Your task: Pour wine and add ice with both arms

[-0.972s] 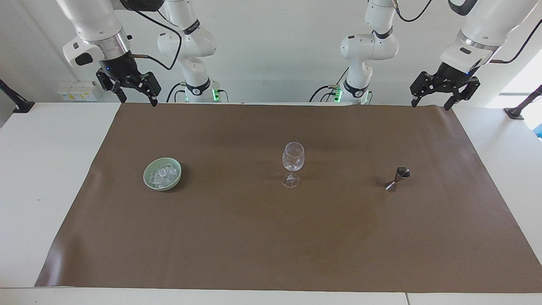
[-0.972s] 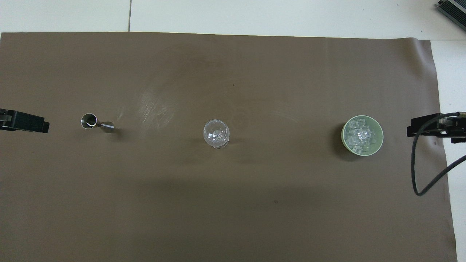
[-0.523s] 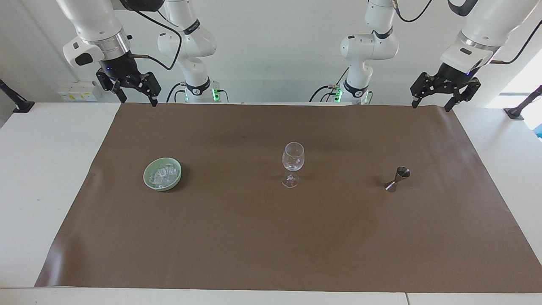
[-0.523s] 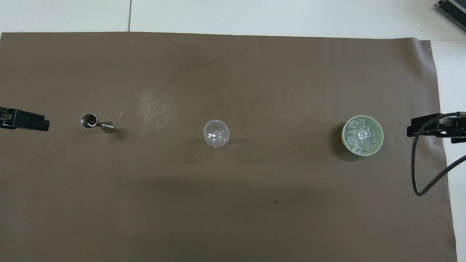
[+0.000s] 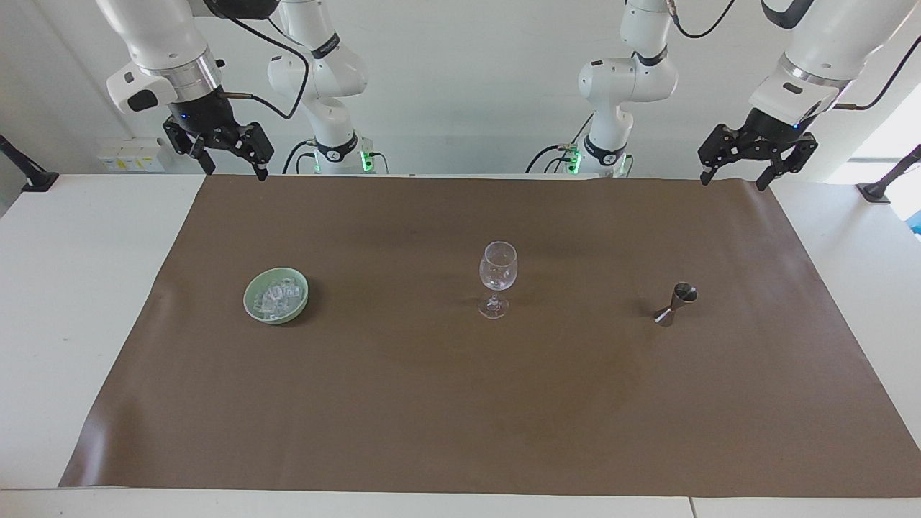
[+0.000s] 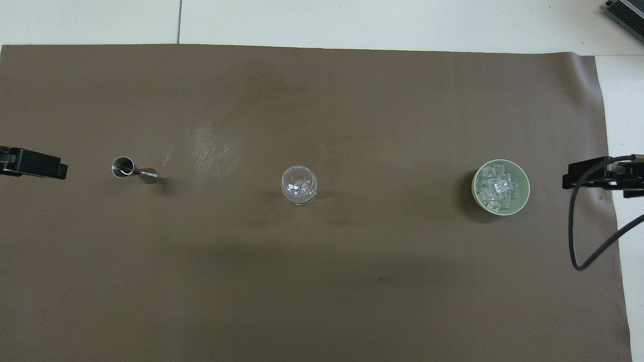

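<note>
- Very start of the task, by the look of it: nothing grasped, nothing poured, no cube moved.
- Left gripper [image 5: 746, 179] up in the air over the mat's edge at the left arm's end, fingers spread apart, empty.
- Right gripper [image 5: 232, 165] up over the mat's edge at the right arm's end, also spread apart and empty.
- Ice [image 5: 276, 298] piled in the pale green bowl [image 5: 252, 303], standing on the brown mat [image 5: 432, 403] toward the right arm's end.
- Stemmed glass [image 5: 497, 277] upright in the middle of the mat, apparently with no liquid inside.
- Metal jigger [image 5: 675, 304] upright toward the left arm's end, well apart from the glass.
- Next move, probably: left gripper down to the jigger's narrow waist, closing gently to keep it upright; right gripper down to the bowl for one cube.
- Risk: thin-stemmed glass easy to knock over; cubes small and slippery between fingers.
- Compared with one second ago: left gripper almost unchanged; right gripper, bowl, glass and jigger unchanged.
</note>
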Controlling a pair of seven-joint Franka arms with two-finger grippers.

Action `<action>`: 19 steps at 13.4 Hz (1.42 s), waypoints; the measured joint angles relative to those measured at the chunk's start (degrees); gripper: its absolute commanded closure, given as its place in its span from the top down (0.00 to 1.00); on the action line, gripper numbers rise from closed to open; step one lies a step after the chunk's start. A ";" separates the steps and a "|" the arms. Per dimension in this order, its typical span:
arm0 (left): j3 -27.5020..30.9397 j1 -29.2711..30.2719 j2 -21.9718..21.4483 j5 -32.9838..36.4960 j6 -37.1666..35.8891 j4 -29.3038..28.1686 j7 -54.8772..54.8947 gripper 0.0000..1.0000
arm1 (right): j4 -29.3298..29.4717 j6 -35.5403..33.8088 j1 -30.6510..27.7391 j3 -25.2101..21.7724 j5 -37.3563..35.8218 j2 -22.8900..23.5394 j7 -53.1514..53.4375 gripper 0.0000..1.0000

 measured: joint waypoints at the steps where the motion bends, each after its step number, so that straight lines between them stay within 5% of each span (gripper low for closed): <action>1: 0.01 0.00 0.01 0.00 0.00 -0.04 0.00 1.00 | 0.00 0.00 0.00 0.00 0.00 0.00 0.00 1.00; 19: 0.03 0.01 -0.27 -0.06 0.00 -1.15 -0.10 1.00 | 0.00 0.00 0.00 0.00 0.00 0.00 0.00 1.00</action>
